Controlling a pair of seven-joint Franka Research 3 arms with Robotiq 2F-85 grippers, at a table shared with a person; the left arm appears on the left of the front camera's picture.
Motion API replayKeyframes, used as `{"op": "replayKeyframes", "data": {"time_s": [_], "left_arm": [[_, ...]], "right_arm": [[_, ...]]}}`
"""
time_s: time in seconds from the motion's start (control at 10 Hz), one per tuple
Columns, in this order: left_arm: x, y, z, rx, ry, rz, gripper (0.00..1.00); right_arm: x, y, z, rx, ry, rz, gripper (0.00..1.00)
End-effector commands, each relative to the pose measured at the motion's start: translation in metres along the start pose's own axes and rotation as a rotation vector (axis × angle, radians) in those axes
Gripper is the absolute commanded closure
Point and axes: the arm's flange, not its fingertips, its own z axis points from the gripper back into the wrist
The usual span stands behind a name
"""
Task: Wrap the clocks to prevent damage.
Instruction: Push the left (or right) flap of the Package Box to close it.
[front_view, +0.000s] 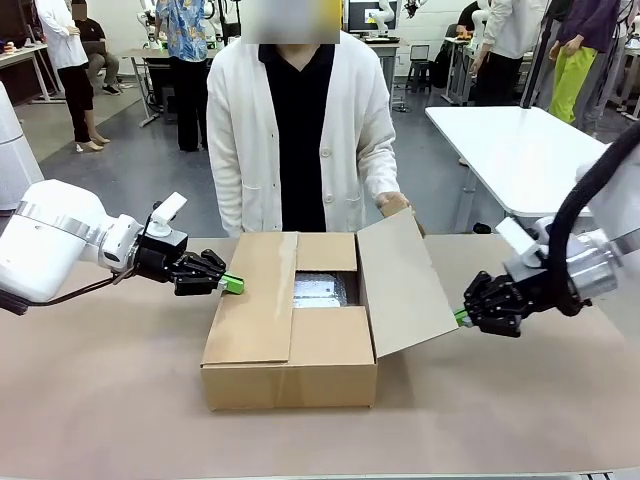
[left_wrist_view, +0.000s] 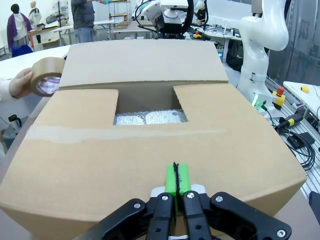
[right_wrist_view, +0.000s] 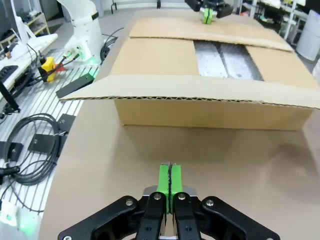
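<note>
clocks (front_view: 320, 291) lie wrapped in half-open box (front_view: 290, 385)

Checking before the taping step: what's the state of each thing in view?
Left flap: folded down.
Right flap: half raised.
Left claw: shut, empty, at the left flap.
Right claw: shut, empty, beside the right flap.
Silver-wrapped bundles: inside box, visible through gap.
Tape roll: held in person's hand.
</note>
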Motion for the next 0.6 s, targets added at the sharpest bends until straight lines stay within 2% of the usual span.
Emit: {"op": "replayKeyframes", "data": {"time_s": [0.0, 0.5], "left_arm": [[-0.003, 0.001, -0.002, 0.004, 0.002, 0.005, 0.95], [-0.003, 0.001, -0.002, 0.004, 0.002, 0.005, 0.95]], "right_arm": [[0.006, -0.015, -0.022, -0.019, -0.008, 0.040, 0.96], [0.061, -0.021, -0.054, -0.029, -0.139, 0.147, 0.96]]}}
